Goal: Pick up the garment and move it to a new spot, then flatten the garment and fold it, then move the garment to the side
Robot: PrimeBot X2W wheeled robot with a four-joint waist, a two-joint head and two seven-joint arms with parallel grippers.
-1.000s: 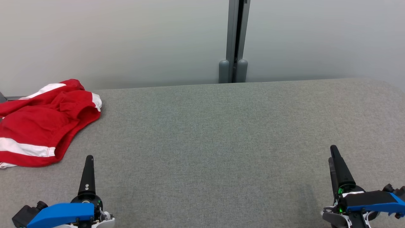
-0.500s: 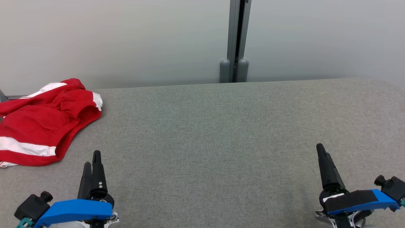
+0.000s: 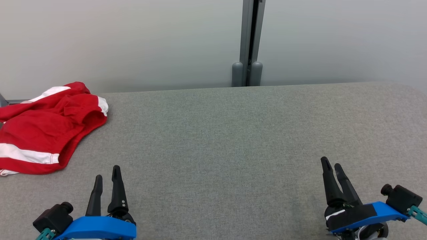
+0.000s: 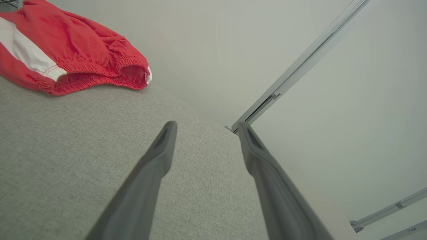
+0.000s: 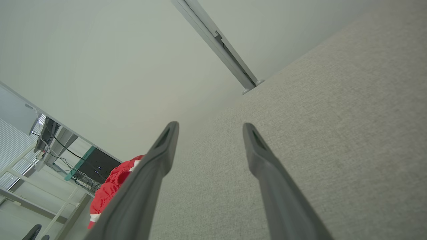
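My left gripper (image 3: 107, 172) is at the near left of the grey table (image 3: 233, 133), fingers spread apart, nothing between them. My right gripper (image 3: 330, 163) is at the near right, fingers parted too, and empty. The garment (image 3: 43, 130), red with white stripes, lies crumpled at the table's far left, close to the back edge by the pale wall (image 3: 133, 43). It's ahead and to the left of my left gripper, apart from it, no contact. From my left wrist I see its gathered elastic hem gaping open toward me. From my right wrist it's a red heap well away across the table. A grey post (image 3: 247, 43) stands behind the far edge, near the middle.
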